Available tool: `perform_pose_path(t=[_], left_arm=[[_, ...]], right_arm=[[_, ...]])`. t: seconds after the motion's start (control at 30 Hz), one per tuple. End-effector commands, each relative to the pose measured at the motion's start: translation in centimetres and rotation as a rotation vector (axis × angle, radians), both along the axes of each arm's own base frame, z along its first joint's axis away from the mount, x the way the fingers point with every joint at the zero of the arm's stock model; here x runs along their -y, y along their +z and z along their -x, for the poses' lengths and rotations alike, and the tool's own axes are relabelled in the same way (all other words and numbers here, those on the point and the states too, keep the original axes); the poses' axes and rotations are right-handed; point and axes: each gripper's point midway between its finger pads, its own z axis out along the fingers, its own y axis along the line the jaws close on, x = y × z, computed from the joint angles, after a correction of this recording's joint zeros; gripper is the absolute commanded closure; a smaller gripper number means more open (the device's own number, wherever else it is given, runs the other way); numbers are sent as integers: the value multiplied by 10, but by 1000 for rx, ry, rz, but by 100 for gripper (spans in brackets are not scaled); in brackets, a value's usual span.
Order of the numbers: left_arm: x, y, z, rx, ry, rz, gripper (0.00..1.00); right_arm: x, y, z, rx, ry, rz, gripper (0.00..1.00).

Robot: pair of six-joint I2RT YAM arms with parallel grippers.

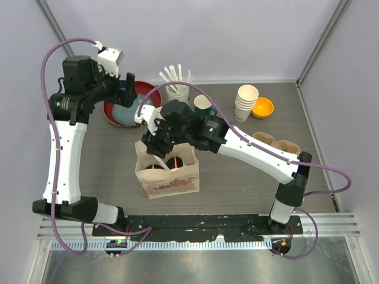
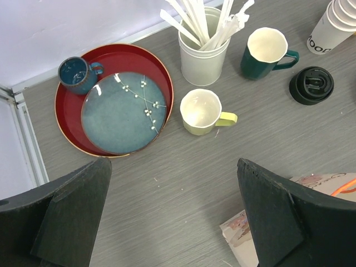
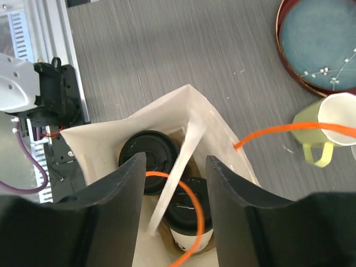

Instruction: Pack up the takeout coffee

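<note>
Two takeout coffee cups with black lids [image 3: 151, 151] [image 3: 186, 214] stand side by side inside an open paper bag [image 3: 214, 130] with orange handles. A white wrapped straw [image 3: 183, 158] leans in the bag between them. My right gripper [image 3: 175, 161] hovers just above the bag mouth; its jaws are apart and touch nothing. From above, the bag [image 1: 169, 177] sits mid-table under that gripper [image 1: 155, 137]. My left gripper [image 2: 173, 167] is open over the red tray, empty.
A red tray [image 2: 69, 130] carries a blue plate and a blue mug [image 2: 78, 74]. Nearby stand a yellow mug [image 2: 201, 111], a green mug [image 2: 266, 51], a straw holder [image 2: 203, 55] and a loose black lid [image 2: 311, 85]. Stacked lidless cups [image 1: 246, 102], an orange bowl [image 1: 262, 107] and a cardboard carrier [image 1: 275, 142] stand right.
</note>
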Motion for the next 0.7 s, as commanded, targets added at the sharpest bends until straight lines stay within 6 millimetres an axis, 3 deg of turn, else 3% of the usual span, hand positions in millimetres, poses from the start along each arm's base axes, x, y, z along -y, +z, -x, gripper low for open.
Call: perform_pose_path(t=[0.0, 0.07, 0.23, 0.27, 0.33, 0.37, 0.4, 0.43, 0.47, 0.5, 0.57, 0.63, 0.67], left_arm=[[-3, 6, -10, 53, 6, -11, 0], [-2, 2, -13, 45, 1, -13, 0], [6, -9, -24, 20, -34, 1, 0], [8, -11, -27, 16, -41, 8, 0], [12, -18, -41, 4, -45, 26, 2], [14, -18, -47, 6, -43, 36, 4], [16, -17, -55, 12, -44, 45, 9], [19, -32, -71, -25, -46, 51, 18], [25, -27, -78, -14, -63, 67, 22], [29, -29, -88, -17, -69, 87, 25], [38, -40, -114, -40, -80, 111, 34], [49, -45, -133, -45, -93, 133, 39], [56, -58, -151, -61, -96, 136, 40]], right_arm=[[17, 81, 7, 71, -21, -159, 42], [23, 93, 2, 98, -61, -185, 34], [51, 143, -6, 212, -157, -308, 29], [62, 143, -22, 242, -243, -302, 28], [83, 164, -33, 268, -328, -368, 28], [91, 160, -44, 271, -379, -367, 28], [108, 169, -63, 279, -445, -405, 28], [116, 170, -72, 254, -487, -434, 29], [127, 165, -80, 243, -521, -443, 30], [147, 169, -102, 257, -590, -470, 31], [164, 156, -119, 234, -648, -475, 32], [181, 149, -138, 233, -698, -476, 32], [185, 140, -144, 226, -712, -460, 32]])
